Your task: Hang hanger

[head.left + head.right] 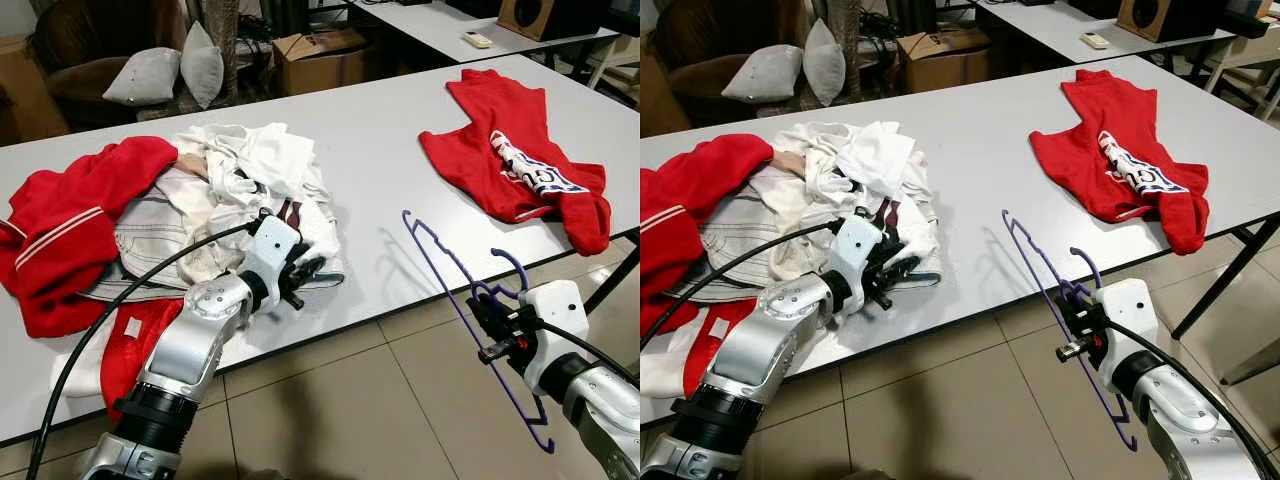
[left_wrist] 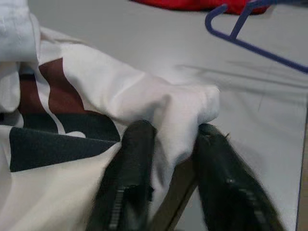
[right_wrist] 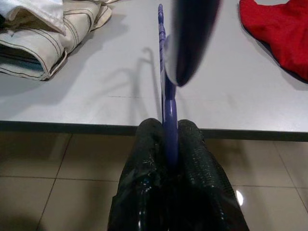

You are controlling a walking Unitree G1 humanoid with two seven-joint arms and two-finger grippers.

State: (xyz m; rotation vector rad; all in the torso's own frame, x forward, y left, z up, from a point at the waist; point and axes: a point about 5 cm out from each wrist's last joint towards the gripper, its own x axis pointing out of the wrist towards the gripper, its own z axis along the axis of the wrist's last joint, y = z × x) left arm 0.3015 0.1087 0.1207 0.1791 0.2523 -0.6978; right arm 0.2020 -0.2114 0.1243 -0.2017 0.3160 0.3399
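Purple wire catches the eye first: the hanger (image 1: 470,310) is up off the grey table (image 1: 370,150), pinched tight in the right gripper (image 3: 169,139), whose two black fingers are closed flat against its thin frame. It hangs tilted beyond the table's near edge, over the tiled floor (image 1: 400,400), one shoulder end reaching back above the tabletop. Over at the near edge of the table, the left gripper (image 2: 171,144) has bitten into the laundry heap (image 1: 230,200), its fingers squeezing a bunched fold of white cloth (image 2: 163,106) with dark red and black print. Red garments sit on the table too: a red sweater (image 1: 70,230) at the heap's far left, and a red shirt (image 1: 510,150) spread flat well apart on the right side. Beyond the table's far edge, grey cushions (image 1: 170,70) rest on a dark seat.
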